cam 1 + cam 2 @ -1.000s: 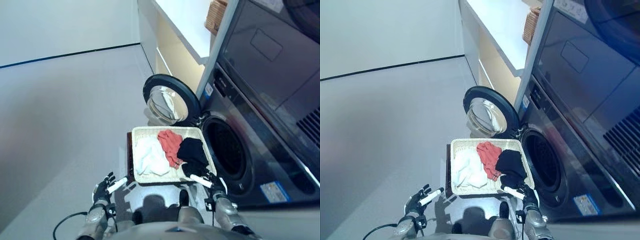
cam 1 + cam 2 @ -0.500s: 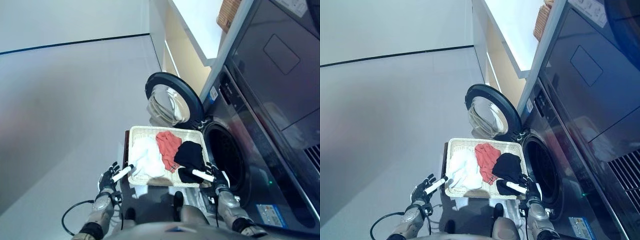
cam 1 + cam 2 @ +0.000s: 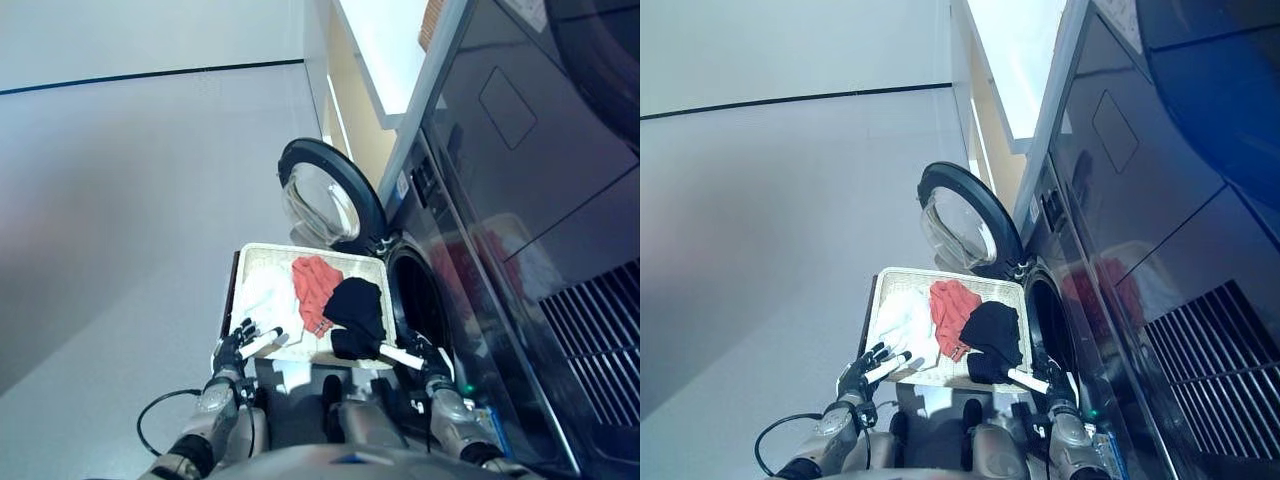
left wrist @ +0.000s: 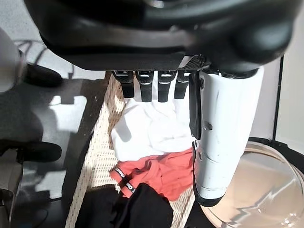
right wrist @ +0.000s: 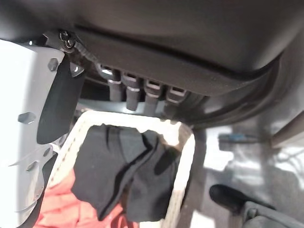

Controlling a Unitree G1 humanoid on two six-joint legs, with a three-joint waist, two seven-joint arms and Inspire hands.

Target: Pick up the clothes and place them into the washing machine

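Both hands hover open and empty at the near edge of the basket (image 3: 246,258), left hand (image 3: 238,348) by the white garment (image 3: 265,300), right hand (image 3: 420,358) seemingly nearest the black garment (image 3: 356,305); next, grasp one for the washing machine (image 3: 415,300).

No print can be read (washing machine (image 3: 470,230) stickers blurred).

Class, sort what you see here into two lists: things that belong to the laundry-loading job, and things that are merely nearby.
Belongs to the job:
white garment
red garment
black garment
laundry basket
washing machine drum opening
open round door
left hand
right hand

Merely nearby:
white counter
wicker basket on it
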